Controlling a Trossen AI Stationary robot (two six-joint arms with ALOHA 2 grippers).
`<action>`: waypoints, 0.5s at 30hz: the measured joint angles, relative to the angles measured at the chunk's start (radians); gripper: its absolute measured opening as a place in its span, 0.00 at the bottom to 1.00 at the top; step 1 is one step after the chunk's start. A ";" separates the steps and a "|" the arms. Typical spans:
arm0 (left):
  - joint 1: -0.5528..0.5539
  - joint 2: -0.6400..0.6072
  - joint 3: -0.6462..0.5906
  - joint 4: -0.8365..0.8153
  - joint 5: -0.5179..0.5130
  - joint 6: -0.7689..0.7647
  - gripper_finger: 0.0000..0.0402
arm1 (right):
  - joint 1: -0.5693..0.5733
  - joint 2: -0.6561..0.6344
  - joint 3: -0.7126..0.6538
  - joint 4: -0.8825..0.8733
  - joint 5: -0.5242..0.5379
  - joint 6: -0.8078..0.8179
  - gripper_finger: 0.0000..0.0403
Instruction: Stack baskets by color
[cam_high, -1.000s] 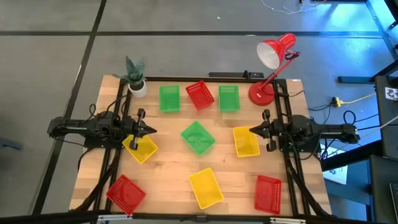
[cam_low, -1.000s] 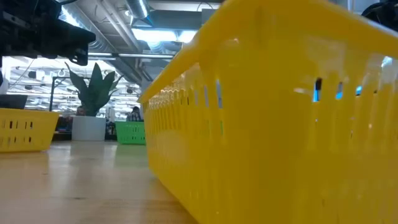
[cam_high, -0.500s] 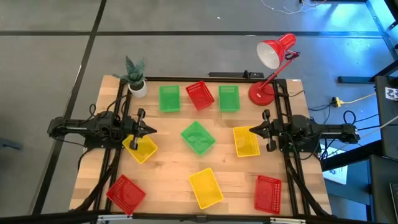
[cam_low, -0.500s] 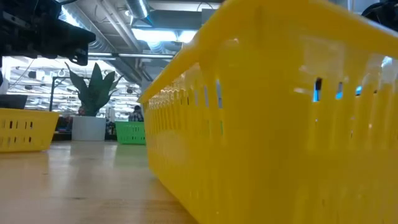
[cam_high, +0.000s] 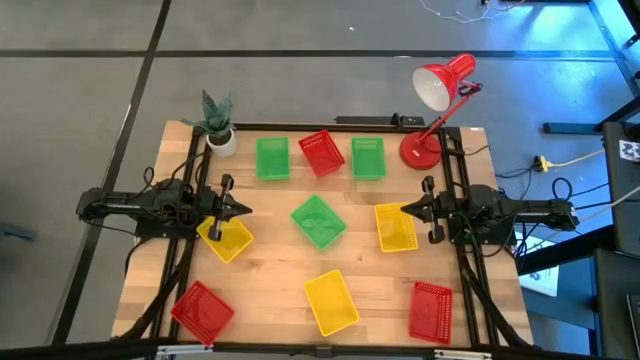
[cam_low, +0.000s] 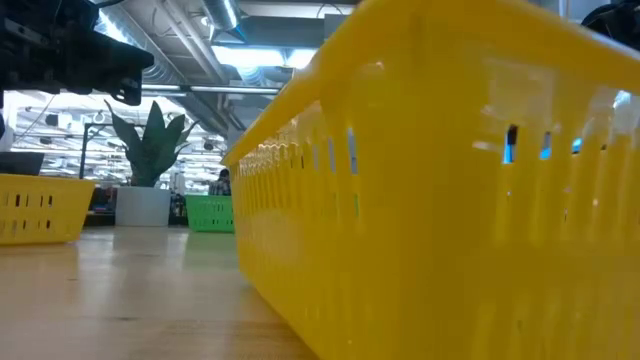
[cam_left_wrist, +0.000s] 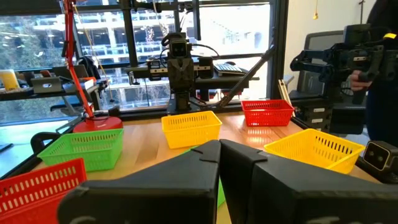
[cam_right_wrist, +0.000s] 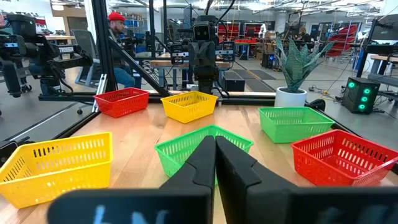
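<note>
Several baskets lie apart on the wooden table, each resting on its bottom. Three green ones: (cam_high: 272, 158), (cam_high: 368, 158) and a turned one in the middle (cam_high: 319, 221). Three red: far middle (cam_high: 321, 152), near left (cam_high: 202, 309), near right (cam_high: 431, 311). Three yellow: left (cam_high: 226, 238), right (cam_high: 396, 227), near middle (cam_high: 331, 302). My left gripper (cam_high: 241, 210) is shut above the table at the left, beside the left yellow basket's far corner. My right gripper (cam_high: 405, 210) is shut at the right, over the right yellow basket's far end. Both hold nothing.
A potted plant (cam_high: 217, 122) stands at the far left corner and a red desk lamp (cam_high: 435, 100) at the far right. Black frame rails run along the table's left and right sides. In the low view the near yellow basket (cam_low: 450, 180) fills most of the picture.
</note>
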 joint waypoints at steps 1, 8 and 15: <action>0.000 0.000 0.000 0.000 0.000 0.000 0.00 | 0.000 0.000 0.000 0.000 0.000 0.000 0.03; 0.000 0.000 0.000 0.000 0.000 0.000 0.00 | 0.000 0.000 0.000 0.059 0.020 0.013 0.03; 0.000 0.000 0.000 0.000 0.000 0.000 0.00 | 0.000 0.043 0.141 -0.055 0.103 0.082 0.01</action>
